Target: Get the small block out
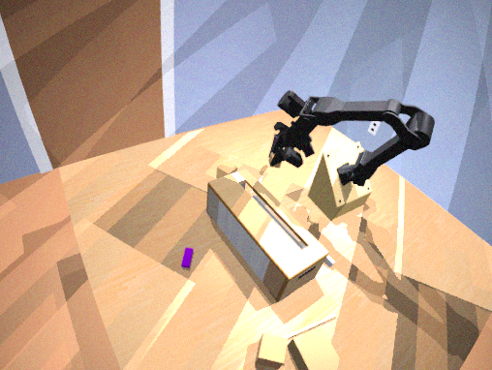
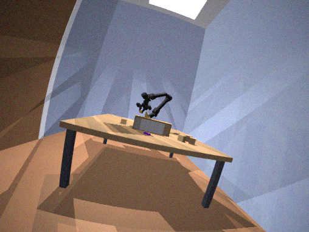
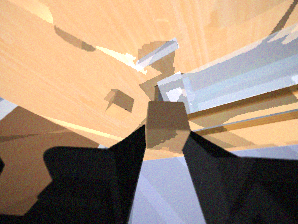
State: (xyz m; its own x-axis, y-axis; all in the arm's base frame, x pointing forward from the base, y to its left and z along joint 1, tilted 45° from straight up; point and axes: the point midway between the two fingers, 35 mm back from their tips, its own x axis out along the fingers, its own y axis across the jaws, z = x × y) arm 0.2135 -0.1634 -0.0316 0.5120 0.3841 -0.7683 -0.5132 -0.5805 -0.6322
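Observation:
My gripper is shut on a small tan block, which sits between both fingertips in the wrist view. The block also shows as a small tan spot under the fingers in the exterior view. Gripper and block are in the air, above and behind the box's far-left end in the top view. The long wooden box stands upright on the table, with a clear front and a slot in its top. In the wrist view it is at the right.
A purple block lies in front of the box. A wooden block stands beyond its left end. More wooden blocks are off its right end. A pale bar lies by the box. The arm's wedge mount is behind.

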